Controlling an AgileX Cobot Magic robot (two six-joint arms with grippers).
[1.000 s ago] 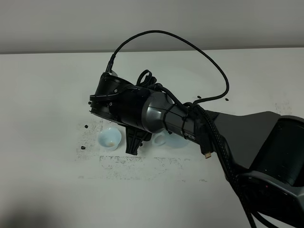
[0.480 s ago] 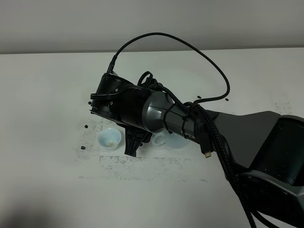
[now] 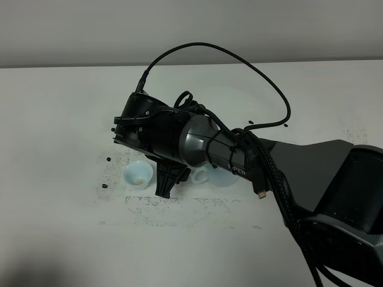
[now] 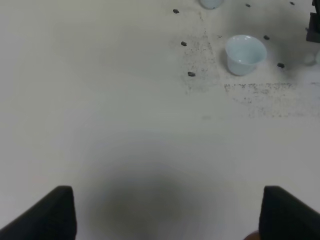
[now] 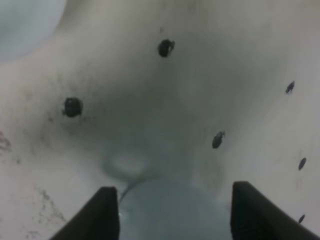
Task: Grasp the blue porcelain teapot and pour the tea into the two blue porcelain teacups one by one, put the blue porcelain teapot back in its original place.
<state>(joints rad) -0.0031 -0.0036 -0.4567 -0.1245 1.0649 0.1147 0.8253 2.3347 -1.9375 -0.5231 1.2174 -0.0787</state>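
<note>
The right arm [image 3: 239, 155] is reaching across the white tabletop [image 3: 60, 119] from 4 o'clock and is covering the middle. The blue teapot [image 3: 216, 177] is sitting under it, so only a pale bit and what looks like its handle are peeking out. One teacup [image 3: 137, 173] is standing upright near the teapot, at 9 o'clock from it. One dark finger [image 3: 165, 179] is pointing down between them.

Up close, the right gripper [image 5: 173, 192] is holding its fingers wide apart. A blurry pale-blue round thing [image 5: 170, 217] is lying between them, and I cannot tell if they are touching it.

The left gripper [image 4: 170, 212] is hanging over bare tabletop with its fingers wide apart and nothing between them. A second teacup [image 4: 210, 3] is showing at the edge of its view, beyond the first. Little black specks [image 4: 191, 74] are lying around the cups.
</note>
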